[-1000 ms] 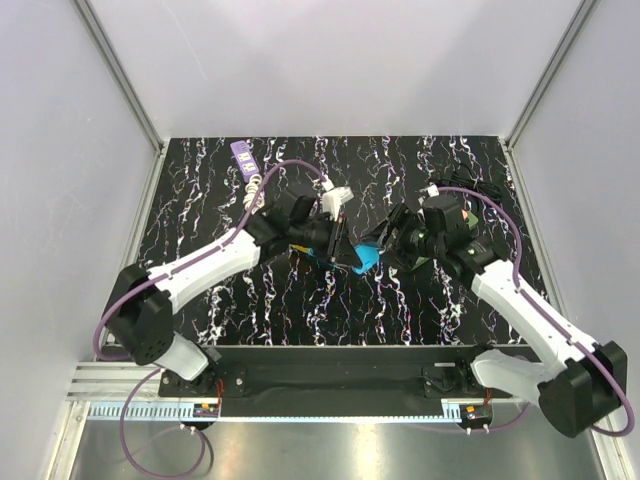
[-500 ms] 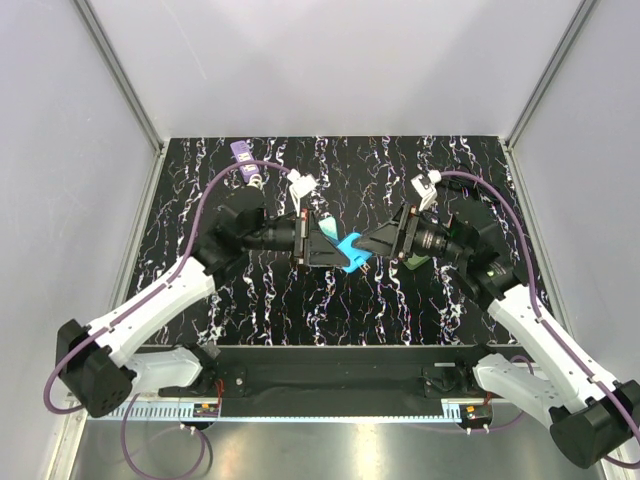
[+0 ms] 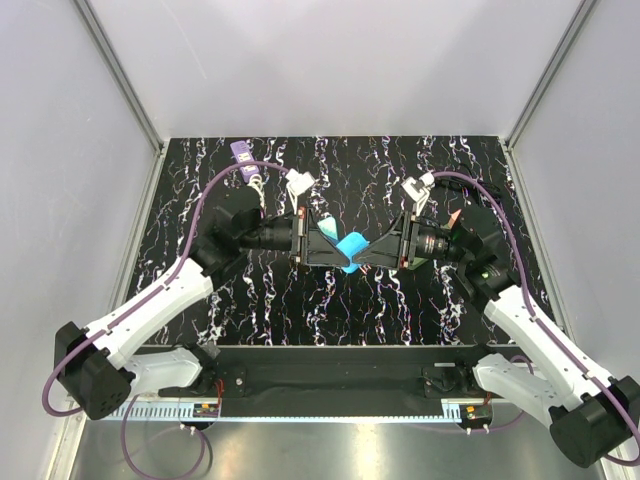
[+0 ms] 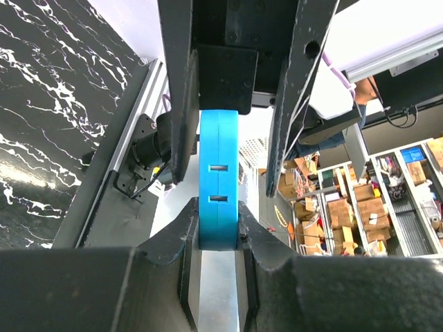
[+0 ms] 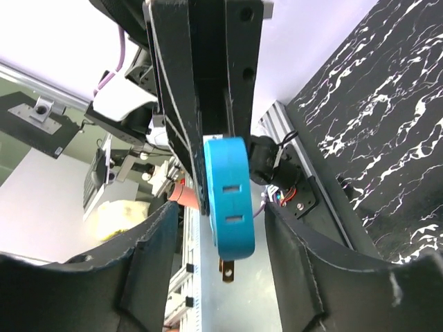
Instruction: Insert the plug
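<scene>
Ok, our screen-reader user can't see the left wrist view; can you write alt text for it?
The left gripper clamps a blue plug with two slots, poking up between the open fingers of the right gripper. Black marbled table at left.

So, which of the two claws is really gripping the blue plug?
The left claw: it clamps the blue plug from both sides. The right claw only stands around it, open, with a gap on each side.

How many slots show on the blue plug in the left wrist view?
2. The upper slot and the lower slot sit one above the other on the blue plug's narrow face, above the left fingers gripping it. Other faces are hidden there.
</scene>
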### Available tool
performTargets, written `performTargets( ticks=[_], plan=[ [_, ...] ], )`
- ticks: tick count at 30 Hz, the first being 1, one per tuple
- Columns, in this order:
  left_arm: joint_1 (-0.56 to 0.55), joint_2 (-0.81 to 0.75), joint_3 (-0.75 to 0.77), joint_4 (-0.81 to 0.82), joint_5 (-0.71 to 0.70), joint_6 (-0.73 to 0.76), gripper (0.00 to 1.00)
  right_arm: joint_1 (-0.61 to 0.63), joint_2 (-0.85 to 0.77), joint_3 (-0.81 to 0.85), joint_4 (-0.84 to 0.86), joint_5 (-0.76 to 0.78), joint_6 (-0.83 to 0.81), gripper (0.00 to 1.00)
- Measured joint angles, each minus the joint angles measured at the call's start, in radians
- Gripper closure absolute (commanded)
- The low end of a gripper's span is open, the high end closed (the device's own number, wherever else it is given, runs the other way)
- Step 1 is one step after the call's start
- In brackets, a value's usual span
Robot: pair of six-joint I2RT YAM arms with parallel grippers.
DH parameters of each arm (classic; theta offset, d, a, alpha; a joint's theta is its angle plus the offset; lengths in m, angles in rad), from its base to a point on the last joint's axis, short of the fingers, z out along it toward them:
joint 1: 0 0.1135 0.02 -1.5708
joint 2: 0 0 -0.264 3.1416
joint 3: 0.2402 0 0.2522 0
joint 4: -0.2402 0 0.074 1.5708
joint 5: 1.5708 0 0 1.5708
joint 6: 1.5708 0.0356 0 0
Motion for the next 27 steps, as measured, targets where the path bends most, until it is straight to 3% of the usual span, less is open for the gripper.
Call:
performTargets(
  ticks=[3, 4, 6, 7, 8, 10, 14, 19, 23, 24, 25, 26, 27],
  plan=[
    [0.01, 0.0, 0.0, 0.001, 0.0, -0.011, 1.0, 0.0, -0.002, -0.005, 0.001, -0.006, -0.002, 0.56],
    [0.013, 0.0, 0.0, 0.001, 0.0, -0.016, 1.0, 0.0, -0.002, -0.006, 0.002, -0.01, -0.002, 0.69],
    [0.018, 0.0, 0.0, 0.01, 0.011, -0.025, 1.0, 0.0, -0.001, -0.011, -0.001, -0.01, -0.006, 0.83],
    [0.02, -0.002, 0.0, 0.01, 0.014, -0.024, 1.0, 0.0, 0.0, -0.013, -0.001, -0.016, 0.0, 0.96],
    [0.02, -0.002, 0.0, 0.011, 0.02, -0.025, 1.0, -0.001, 0.0, -0.014, 0.002, -0.02, 0.0, 1.0],
    [0.027, -0.002, -0.001, 0.014, 0.031, -0.039, 0.98, -0.001, 0.0, -0.014, 0.008, -0.024, -0.003, 1.0],
    [0.027, -0.002, -0.001, 0.017, 0.035, -0.039, 0.62, -0.001, 0.003, -0.014, 0.012, -0.027, 0.001, 1.0],
    [0.039, 0.008, 0.023, -0.079, 0.037, 0.021, 0.49, 0.0, 0.01, -0.014, 0.009, -0.051, -0.011, 1.0],
    [0.048, 0.032, 0.066, -0.151, 0.052, 0.082, 0.52, 0.0, 0.019, -0.014, -0.018, -0.081, -0.036, 1.0],
    [0.048, 0.037, 0.073, -0.166, 0.058, 0.094, 0.58, 0.0, 0.023, -0.014, -0.022, -0.088, -0.04, 1.0],
    [0.048, 0.042, 0.077, -0.174, 0.063, 0.104, 0.75, 0.0, 0.026, -0.014, -0.024, -0.099, -0.043, 1.0],
    [0.048, 0.044, 0.078, -0.181, 0.071, 0.108, 0.83, 0.0, 0.028, -0.014, -0.027, -0.105, -0.049, 0.98],
    [0.048, 0.045, 0.081, -0.18, 0.081, 0.116, 0.93, 0.0, 0.031, -0.015, -0.042, -0.106, -0.054, 0.74]
  ],
)
